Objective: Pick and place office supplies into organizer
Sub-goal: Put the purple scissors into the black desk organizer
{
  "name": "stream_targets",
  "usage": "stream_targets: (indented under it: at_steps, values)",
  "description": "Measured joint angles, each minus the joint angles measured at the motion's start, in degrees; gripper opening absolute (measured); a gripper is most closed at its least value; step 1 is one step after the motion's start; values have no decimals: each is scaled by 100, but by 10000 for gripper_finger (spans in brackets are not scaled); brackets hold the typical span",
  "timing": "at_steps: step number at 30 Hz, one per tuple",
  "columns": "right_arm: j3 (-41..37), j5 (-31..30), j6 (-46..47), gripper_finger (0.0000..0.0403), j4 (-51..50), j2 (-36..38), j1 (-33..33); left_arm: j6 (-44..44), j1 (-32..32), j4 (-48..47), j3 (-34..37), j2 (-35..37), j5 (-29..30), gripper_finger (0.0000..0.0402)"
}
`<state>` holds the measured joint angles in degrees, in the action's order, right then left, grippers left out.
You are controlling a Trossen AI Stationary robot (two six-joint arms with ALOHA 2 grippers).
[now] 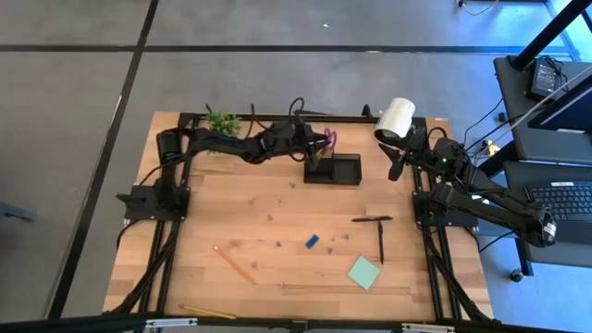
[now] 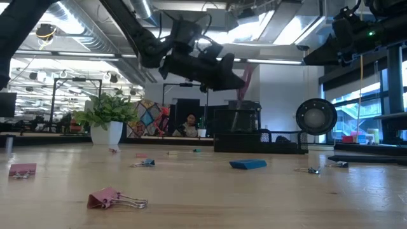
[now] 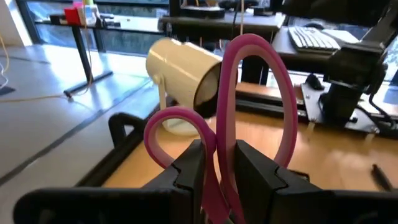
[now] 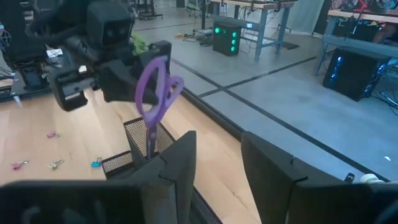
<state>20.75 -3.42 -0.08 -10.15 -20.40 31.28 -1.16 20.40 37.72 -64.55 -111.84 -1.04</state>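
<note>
The left gripper (image 1: 319, 146) is clamped on the pair of purple-handled scissors (image 1: 327, 141), held upright over the taller end of the small black mesh organizer (image 1: 344, 171) at the far edge of the wooden table (image 1: 277, 199). In the left wrist view its dark fingers (image 3: 186, 165) pinch the scissors (image 3: 249, 112) just below the two pink-purple handle loops; in the right wrist view the blades point down into the tall compartment of the organizer (image 4: 134, 140).

On the open table nearer the front lie an orange pencil (image 1: 234, 265), a small blue block (image 1: 313, 242), a light-green square sticky-note pad (image 1: 363, 272) and two thin black pens (image 1: 372, 220).

The right gripper (image 1: 396, 168) waits beyond the organizer's right side beside a large white cylinder (image 1: 396, 118), its fingers (image 4: 180, 155) parted and empty. No writing is readable.
</note>
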Motion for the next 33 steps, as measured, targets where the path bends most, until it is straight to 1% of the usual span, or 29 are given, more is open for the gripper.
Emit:
stream_targets:
  at_steps: [7, 19, 28, 33]
  values:
    - [0, 0, -2, 133, -4, 0, -1, 28, 2, -486, 0, 1, 292, 68]
    - [0, 0, -7, 133, -4, 0, 1, -62, 2, -730, -11, 12, 321, 70]
    - [0, 0, -4, 133, -2, 0, 1, -57, 4, -860, 4, 1, 322, 107]
    - [0, 0, -11, 133, -2, 0, 1, -58, -3, -875, 4, 1, 312, 115]
